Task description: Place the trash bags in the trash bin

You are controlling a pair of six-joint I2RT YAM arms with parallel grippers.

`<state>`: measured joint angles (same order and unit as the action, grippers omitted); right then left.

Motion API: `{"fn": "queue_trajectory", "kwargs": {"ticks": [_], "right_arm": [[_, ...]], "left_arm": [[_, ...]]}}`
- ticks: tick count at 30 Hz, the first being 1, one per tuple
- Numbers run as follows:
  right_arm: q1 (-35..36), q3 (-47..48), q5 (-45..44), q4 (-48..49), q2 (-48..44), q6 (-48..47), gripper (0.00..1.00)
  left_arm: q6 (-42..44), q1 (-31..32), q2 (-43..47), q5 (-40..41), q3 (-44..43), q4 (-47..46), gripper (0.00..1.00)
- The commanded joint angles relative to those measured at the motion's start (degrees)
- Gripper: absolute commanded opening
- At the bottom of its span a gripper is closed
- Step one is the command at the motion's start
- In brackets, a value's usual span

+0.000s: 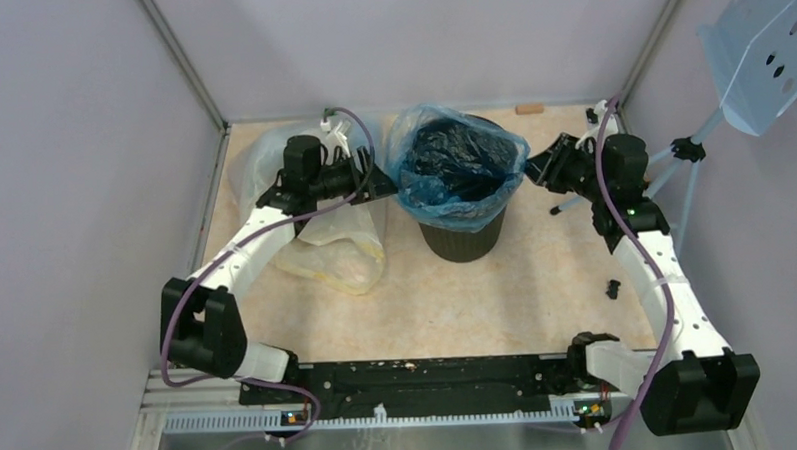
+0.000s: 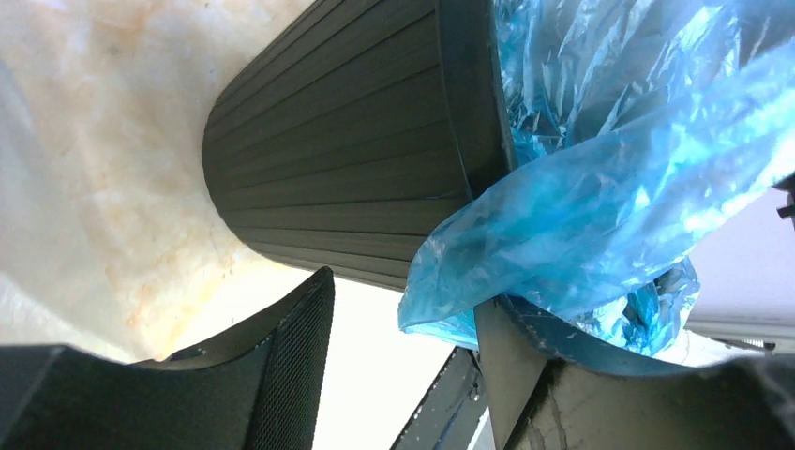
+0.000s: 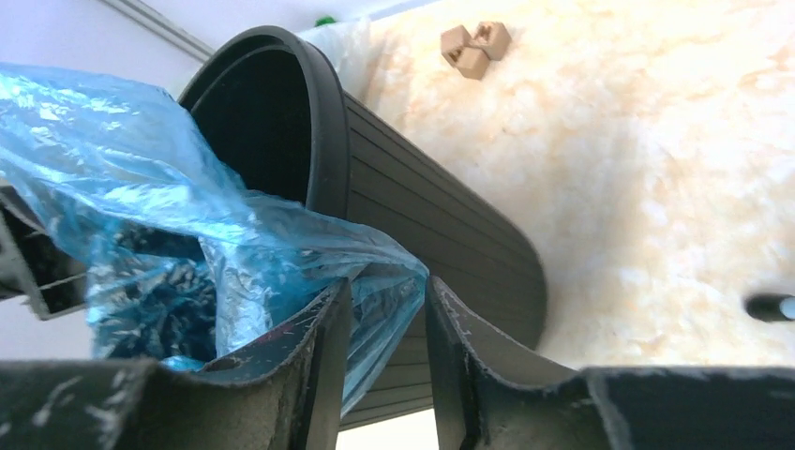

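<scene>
The black ribbed trash bin (image 1: 463,238) stands upright at the table's middle. The blue trash bag (image 1: 457,163) sits in its mouth, with its rim bunched up over the edge. My left gripper (image 1: 381,182) is at the bin's left rim. In the left wrist view the left gripper (image 2: 403,370) is wide open, and the bag's edge (image 2: 581,216) drapes over one finger (image 2: 525,375), beside the bin (image 2: 347,159). My right gripper (image 1: 539,167) is at the right rim. The right gripper (image 3: 389,347) has its jaws partly apart, with a fold of the bag (image 3: 375,300) hanging between them, in front of the bin (image 3: 441,234).
A large clear yellowish-white bag (image 1: 325,238) lies left of the bin under my left arm. A tan block (image 1: 530,108) sits at the back wall and also shows in the right wrist view (image 3: 473,49). A small black part (image 1: 614,289) lies by my right arm. A pale blue perforated stand (image 1: 768,42) is at the upper right.
</scene>
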<state>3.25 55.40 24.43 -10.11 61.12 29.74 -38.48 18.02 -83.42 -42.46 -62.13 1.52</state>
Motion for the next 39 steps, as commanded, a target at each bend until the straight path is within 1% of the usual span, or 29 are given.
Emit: {"fn": "queue_trajectory", "kwargs": {"ticks": [1,2,5,6,8,11,13,14,16,18,20,22,24,27,29,31,35,37,39], "right_arm": [[1.1,4.8,-4.0,-8.3,-2.4,-5.2,0.37],[1.1,5.6,-4.6,-9.3,-2.6,-5.4,0.39],[1.1,7.0,-6.9,-12.1,-2.7,-5.1,0.49],[1.1,7.2,-8.1,-13.2,-2.8,-5.0,0.53],[1.1,6.8,-10.0,-14.4,-3.9,-5.6,0.59],[1.1,5.8,-11.2,-13.5,-6.8,-7.6,0.62],[1.1,6.1,-10.2,-12.8,-8.4,-9.2,0.62],[1.1,6.5,-9.0,-12.4,-9.0,-10.2,0.63],[1.1,7.5,-7.2,-11.7,-9.9,-11.5,0.64],[1.1,8.6,-3.9,-10.5,-10.4,-13.1,0.64],[1.1,9.8,1.5,-8.6,-10.6,-14.6,0.64],[1.1,10.7,6.8,-6.4,-10.0,-15.1,0.66],[1.1,13.4,10.1,-6.3,-7.3,-15.9,0.67],[1.3,16.9,14.1,-7.3,-3.1,-18.3,0.63],[1.9,18.3,16.0,-7.5,-1.1,-20.4,0.62],[3.3,19.5,18.1,-8.5,0.4,-23.1,0.63],[7.1,21.1,14.5,-10.8,2.4,-29.0,0.64],[7.4,20.3,12.3,-9.7,2.8,-29.5,0.64],[7.4,19.3,10.8,-7.8,2.8,-29.5,0.64]], "left_arm": [[5.5,0.6,5.0,5.5,-0.2,7.8,0.64],[5.7,0.6,5.6,5.7,0.3,7.7,0.64],[6.7,0.6,6.6,5.5,0.6,8.3,0.65],[7.3,0.6,6.9,5.6,0.2,9.4,0.66],[9.0,0.6,7.6,6.6,-1.2,13.2,0.69],[11.0,0.6,10.3,11.1,-1.5,17.3,0.76],[10.8,0.6,12.4,13.6,-1.0,19.0,0.86],[10.6,0.5,13.7,14.3,-0.6,19.4,0.89],[10.7,0.5,15.4,14.6,-0.5,20.1,0.90],[11.3,0.6,16.9,15.2,-0.8,21.0,0.90],[13.0,0.5,18.6,15.8,-1.3,20.9,0.89],[15.4,0.6,19.9,15.5,-1.9,19.0,0.88],[17.6,0.6,20.3,14.1,-3.3,17.0,0.87],[20.0,0.6,19.2,11.4,-5.5,12.8,0.83],[19.9,0.5,17.4,11.2,-6.9,9.4,0.79],[19.7,0.6,15.7,8.3,-8.0,5.9,0.76],[20.5,0.6,12.7,2.1,-9.1,-0.9,0.72],[22.0,0.6,11.1,1.9,-10.2,-2.3,0.69],[22.9,0.6,9.8,3.9,-11.3,-2.8,0.69]]}}
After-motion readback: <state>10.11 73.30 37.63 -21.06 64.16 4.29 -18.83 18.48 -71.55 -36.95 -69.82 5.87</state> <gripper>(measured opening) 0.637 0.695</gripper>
